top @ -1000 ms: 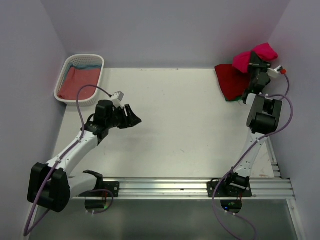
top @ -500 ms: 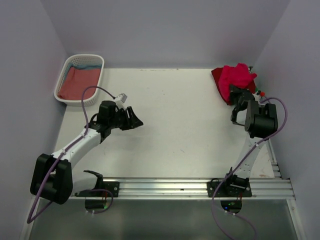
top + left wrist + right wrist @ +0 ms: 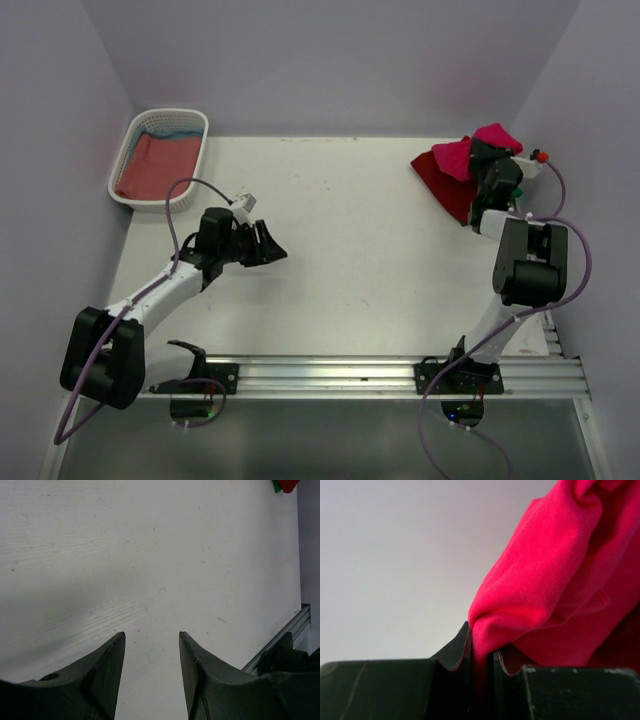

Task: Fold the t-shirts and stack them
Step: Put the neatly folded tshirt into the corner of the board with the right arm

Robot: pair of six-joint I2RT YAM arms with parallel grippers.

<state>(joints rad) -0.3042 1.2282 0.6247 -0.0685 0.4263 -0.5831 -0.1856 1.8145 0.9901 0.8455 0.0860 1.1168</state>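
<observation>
Crimson t-shirt [image 3: 455, 157]: held at the far right corner of the bench [image 3: 350, 230], pinched tight between the right fingers [image 3: 465, 652].

- A second earlier it had hung bunched high over that corner. Half a second earlier it had been pulled in toward the arm's base, heaped over the pile.
- At this moment it had swung back out, and a lobe trailed leftward across the darker red t-shirt [image 3: 445, 188].
- The darker red one had crept a little leftward along the bench with it.
- My reading: the arm was working the crimson tee free of the pile. It was neither spread nor flat, so folding had not begun.

Look of the cloth, from the right wrist view: bright, fine-ribbed jersey. A rounded fold [image 3: 540, 580] rose straight out of the closed grip, with soft creases and a stitched hem edge to the right. No label was seen.

Left fingers [image 3: 116, 652]: parted with a moderate gap and nothing between them, low over bare bench left of centre. They had edged slightly toward the middle.

White basket [image 3: 196, 124]: far left corner, well apart from the action. It held a dusty-red t-shirt [image 3: 155, 165] with a blue one [image 3: 170, 131] showing along its far end.
</observation>
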